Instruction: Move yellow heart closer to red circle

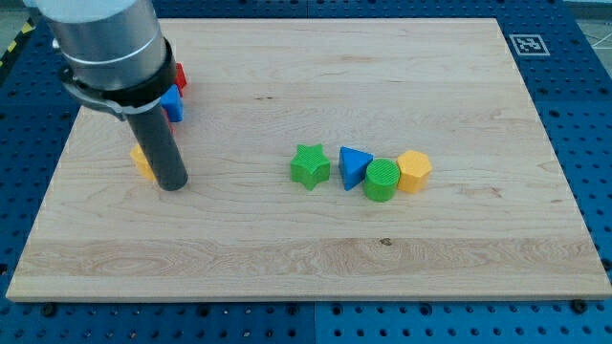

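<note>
Wooden board (pixel 316 248) on a blue perforated bench, single camera view. The arm ends in a straight dark rod with no jaws, so there is no open or closed state to report. My tip (pixel 173 187) rests on the board near the view's left edge. The yellow heart (pixel 142 162) lies just to the view's left of the rod, touching or nearly touching it; only a thin sliver shows, the rest hidden behind the rod. Above the tip, toward the view's top, a blue block (pixel 172 103) and a red block (pixel 179 75) show as small slivers beside the arm's grey collar; their shapes cannot be made out. The red circle cannot be identified here; whether it sits behind the arm cannot be told. Well to the view's right of the tip, four blocks form a row near the board's centre: green star (pixel 310 165), blue triangle (pixel 354 167), green cylinder (pixel 382 179) and a yellow block (pixel 414 171) of faceted outline, the last three touching or almost touching one another. A fiducial marker (pixel 527 43) lies on the blue bench, just off the board's top right corner
</note>
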Tool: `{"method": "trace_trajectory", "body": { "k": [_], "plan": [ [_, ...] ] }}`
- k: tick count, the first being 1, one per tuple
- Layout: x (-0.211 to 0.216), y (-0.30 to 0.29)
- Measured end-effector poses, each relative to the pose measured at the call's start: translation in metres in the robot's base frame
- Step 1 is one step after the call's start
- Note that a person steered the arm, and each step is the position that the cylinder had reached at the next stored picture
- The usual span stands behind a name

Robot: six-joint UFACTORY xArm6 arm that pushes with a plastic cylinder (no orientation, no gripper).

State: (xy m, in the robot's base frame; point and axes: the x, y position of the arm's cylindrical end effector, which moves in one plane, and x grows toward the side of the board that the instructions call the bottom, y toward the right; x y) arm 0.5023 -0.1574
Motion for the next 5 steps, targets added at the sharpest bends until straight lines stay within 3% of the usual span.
{"method": "trace_trajectory", "body": {
  "k": [2, 5],
  "plan": [
    [0.009, -0.025],
    [-0.021, -0.027]
  ]
}}
